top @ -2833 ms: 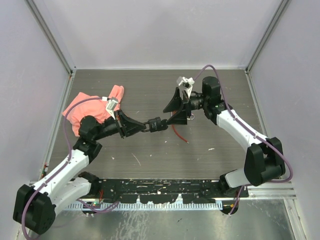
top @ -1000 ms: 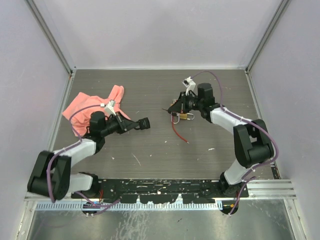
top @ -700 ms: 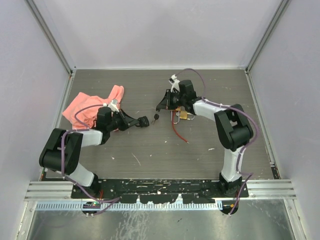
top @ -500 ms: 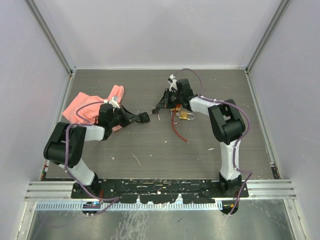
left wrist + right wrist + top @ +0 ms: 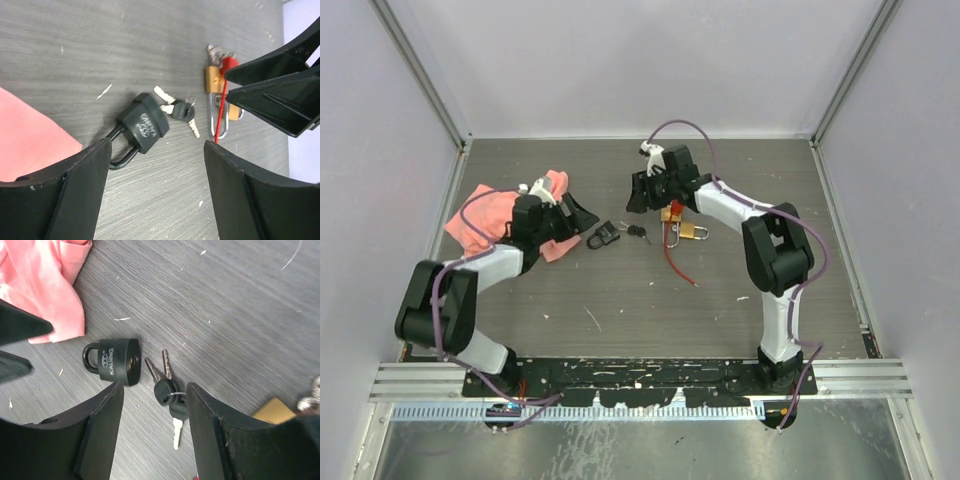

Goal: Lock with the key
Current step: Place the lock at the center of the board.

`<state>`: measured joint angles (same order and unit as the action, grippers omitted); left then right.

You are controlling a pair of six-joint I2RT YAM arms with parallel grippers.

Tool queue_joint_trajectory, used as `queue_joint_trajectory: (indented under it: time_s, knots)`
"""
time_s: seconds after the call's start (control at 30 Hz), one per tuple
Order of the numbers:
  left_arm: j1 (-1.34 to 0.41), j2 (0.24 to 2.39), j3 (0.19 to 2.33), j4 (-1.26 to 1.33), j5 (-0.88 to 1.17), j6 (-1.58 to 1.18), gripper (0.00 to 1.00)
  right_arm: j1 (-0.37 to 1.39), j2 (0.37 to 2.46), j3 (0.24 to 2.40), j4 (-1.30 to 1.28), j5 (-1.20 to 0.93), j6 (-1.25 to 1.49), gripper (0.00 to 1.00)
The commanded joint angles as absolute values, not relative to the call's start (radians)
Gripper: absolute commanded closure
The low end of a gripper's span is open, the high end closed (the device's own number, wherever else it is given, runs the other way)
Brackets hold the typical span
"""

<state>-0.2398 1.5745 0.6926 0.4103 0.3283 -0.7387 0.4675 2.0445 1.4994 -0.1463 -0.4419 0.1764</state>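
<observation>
**Task items.** The black padlock (image 5: 602, 236) lies flat on the grey table (image 5: 620, 320), slightly left of centre in the top view. Its body is dark, with embossed lettering on the face. Its black shackle forms a loop pointing toward the pink cloth (image 5: 485, 212). In the right wrist view the padlock (image 5: 117, 361) is at centre left, and its keyhole end faces the keys (image 5: 167, 390). The keys are a small bunch with black heads and silver blades. They lie on the table just beside the keyhole end, and no key is in the lock. In the left wrist view one blade of the keys (image 5: 182, 111) lies against or very near the body of the padlock (image 5: 145, 126); contact cannot be confirmed.

**Left gripper** (image 5: 575, 215). The fingers are spread wide and hold nothing. In its own view the gripper (image 5: 157, 145) frames the padlock without touching it.

**Right gripper** (image 5: 638, 192). The fingers are parted to a moderate gap and grip nothing. In its own view the gripper (image 5: 155, 386) is above the keys.

**Other items.** A brass padlock (image 5: 688, 231) with a red cord (image 5: 677, 262) lies right of the keys.
</observation>
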Motion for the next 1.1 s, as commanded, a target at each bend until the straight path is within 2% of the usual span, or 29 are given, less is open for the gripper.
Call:
queue_joint_trajectory:
  time_s: [0.0, 0.1, 0.17, 0.23, 0.4, 0.57, 0.8, 1.07]
  knots:
    - [-0.236, 1.364, 0.716, 0.311, 0.248, -0.536, 0.23, 0.431, 1.851, 1.505, -0.207, -0.490, -0.034, 0.41]
    - [-0.236, 1.215, 0.689, 0.283, 0.217, -0.480, 0.14, 0.410, 1.781, 1.490, -0.306, -0.598, -0.181, 0.41]
    - [-0.230, 1.131, 0.665, 0.267, 0.215, -0.480, 0.01, 0.388, 1.727, 1.461, -0.383, -0.654, -0.285, 0.41]
    - [-0.217, 1.050, 0.628, 0.282, 0.267, -0.497, 0.02, 0.368, 1.666, 1.418, -0.442, -0.677, -0.396, 0.40]
    - [-0.201, 0.882, 0.517, 0.324, 0.415, -0.587, 0.02, 0.261, 1.623, 1.315, -0.506, -0.621, -0.571, 0.20]
    - [-0.201, 0.735, 0.411, 0.318, 0.472, -0.678, 0.02, 0.186, 1.736, 1.355, -0.569, -0.534, -0.610, 0.19]
    - [-0.200, 0.513, 0.309, 0.218, 0.409, -0.720, 0.02, 0.185, 1.855, 1.391, -0.568, -0.503, -0.544, 0.19]
    - [-0.201, 0.410, 0.238, 0.188, 0.382, -0.757, 0.02, 0.188, 1.936, 1.400, -0.533, -0.458, -0.522, 0.19]
